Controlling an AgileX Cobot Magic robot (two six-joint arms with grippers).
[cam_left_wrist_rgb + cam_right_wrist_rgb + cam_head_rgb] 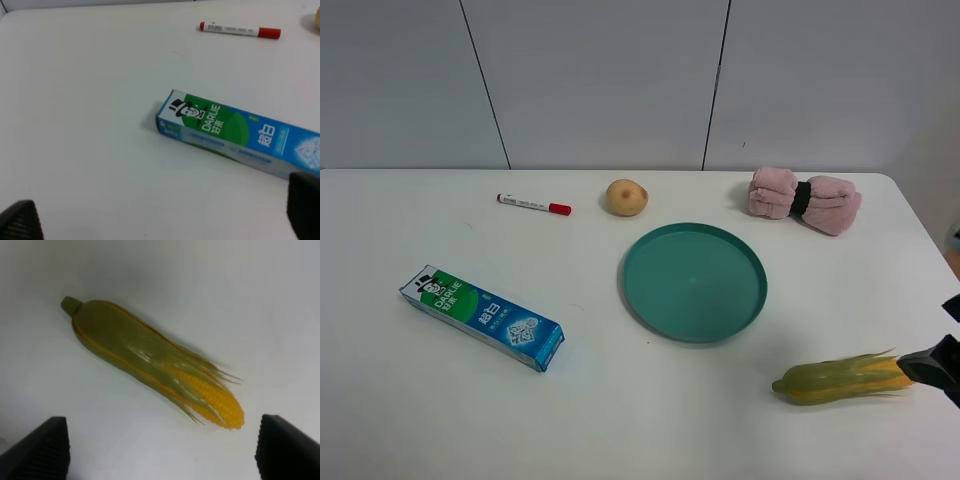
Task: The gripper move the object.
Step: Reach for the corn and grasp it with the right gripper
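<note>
The toy corn cob (840, 379) lies on the white table at the front right, green husk end toward the left, yellow tip toward the right. In the right wrist view the corn (155, 362) lies between and just beyond my two black fingertips. My right gripper (938, 368) is open at the right edge of the exterior view, right beside the corn's yellow tip, and empty. My left gripper (160, 220) is open and empty over the table near the toothpaste box; it does not show in the exterior view.
A teal plate (693, 281) sits mid-table. A blue-green toothpaste box (482, 316) lies at the left, also in the left wrist view (240, 137). A red-capped marker (533, 204), a tan ball (626, 197) and a pink rolled towel (804, 199) lie along the back.
</note>
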